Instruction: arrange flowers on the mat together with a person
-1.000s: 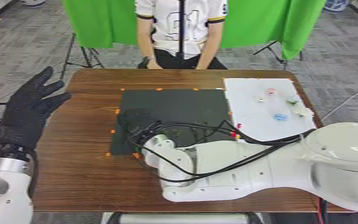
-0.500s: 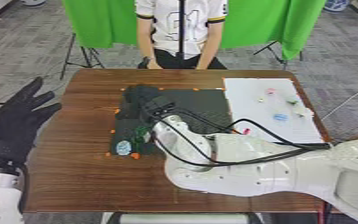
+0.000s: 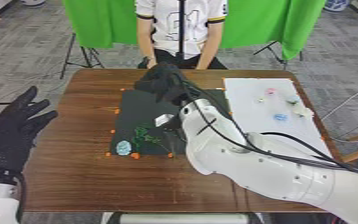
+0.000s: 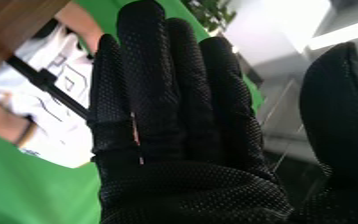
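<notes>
My right hand (image 3: pixel 164 80) is over the far part of the dark mat (image 3: pixel 131 107); in the right wrist view the same hand (image 4: pixel 171 115) has straight fingers, the thumb apart, holding nothing. On the mat's near left part lie a light blue flower (image 3: pixel 124 147) and green stems (image 3: pixel 143 136). At the left edge my left hand (image 3: pixel 11 127) is raised beside the table with its fingers straight. Small flowers lie on the white sheet at the right: a pink one (image 3: pixel 270 91), a blue one (image 3: pixel 281 117) and a pale one (image 3: pixel 302 111).
The white sheet (image 3: pixel 255 120) covers the table's far right. Orange tape pieces mark the mat's edges on the brown table (image 3: pixel 78 175). A person sits behind the far edge, hands low. My right arm with its cables crosses the table's right half.
My right hand has moved from the mat's near part to its far edge, uncovering the light blue flower and green stems. The left hand has sunk slightly and shifted left.
</notes>
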